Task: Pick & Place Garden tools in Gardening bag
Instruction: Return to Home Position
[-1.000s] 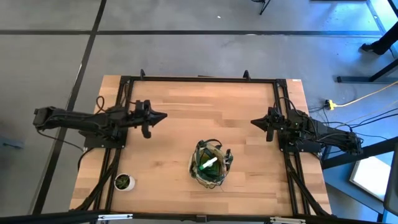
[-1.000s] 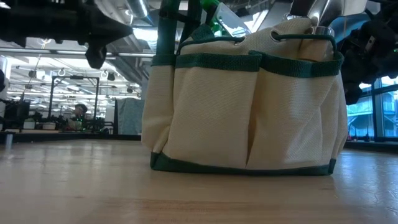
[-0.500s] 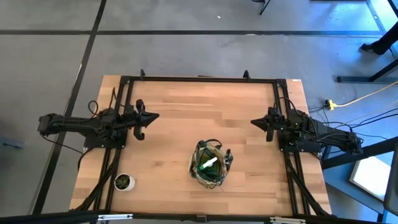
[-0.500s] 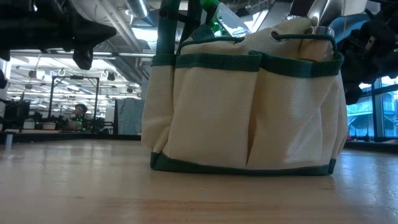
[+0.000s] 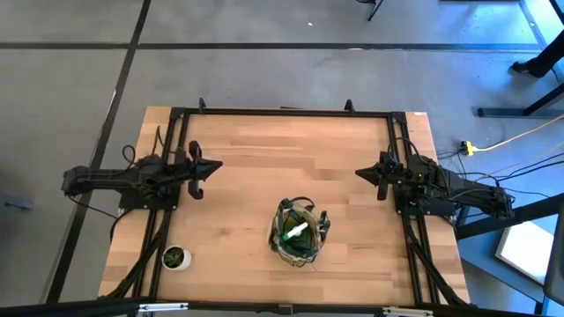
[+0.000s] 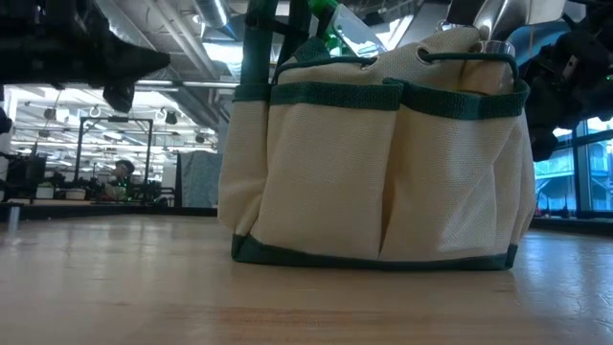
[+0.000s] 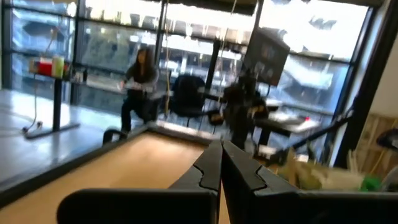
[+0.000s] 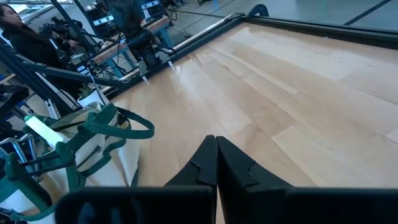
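Note:
The gardening bag (image 5: 298, 232) stands upright on its base near the table's front middle; it is cream with green trim in the low view (image 6: 378, 153). Tools stand inside it, among them a green spray bottle (image 5: 294, 232) and metal tool ends (image 6: 484, 24). My left gripper (image 5: 218, 163) is shut and empty at the table's left side, clear of the bag. My right gripper (image 5: 358, 173) is shut and empty at the table's right side. The bag also shows in the right wrist view (image 8: 74, 155).
A small potted plant (image 5: 175, 257) stands at the table's front left corner. A dark metal frame (image 5: 282, 112) runs along the table's edges. A person (image 7: 140, 81) sits in the room beyond the table. Bare wood lies between the two grippers.
My left gripper has drawn back toward the table's left edge, staying shut and empty. The bag and my right arm have kept still.

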